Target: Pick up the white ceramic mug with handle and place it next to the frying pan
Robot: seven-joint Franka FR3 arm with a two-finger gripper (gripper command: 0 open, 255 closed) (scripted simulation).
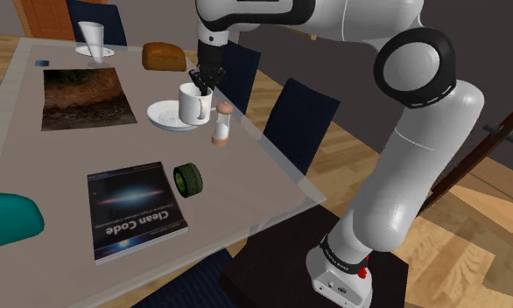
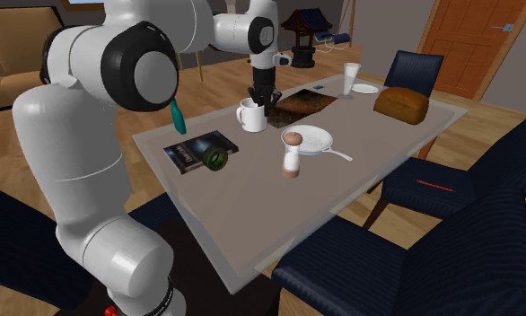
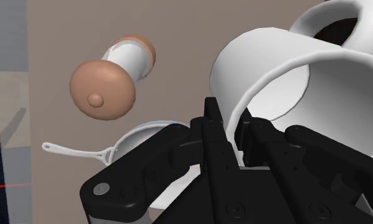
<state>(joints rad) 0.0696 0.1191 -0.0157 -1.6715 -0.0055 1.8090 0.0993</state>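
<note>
— Where was the mug point(image 1: 193, 105)?
— Your gripper point(image 1: 199, 87) pinched its rim, hanging it near the frying pan point(image 1: 163, 112). You needed a slow, upright descent, clear of the shaker point(image 1: 221, 122).

My gripper point(image 1: 200, 85) on the rim of one white mug point(image 1: 193, 107), white frying pan point(image 1: 165, 115) overlapped behind it, one brown-capped mill point(image 1: 221, 124) just beside, one book point(image 1: 137, 213), one bread loaf point(image 1: 165, 56), grey table point(image 1: 237, 188).
</note>
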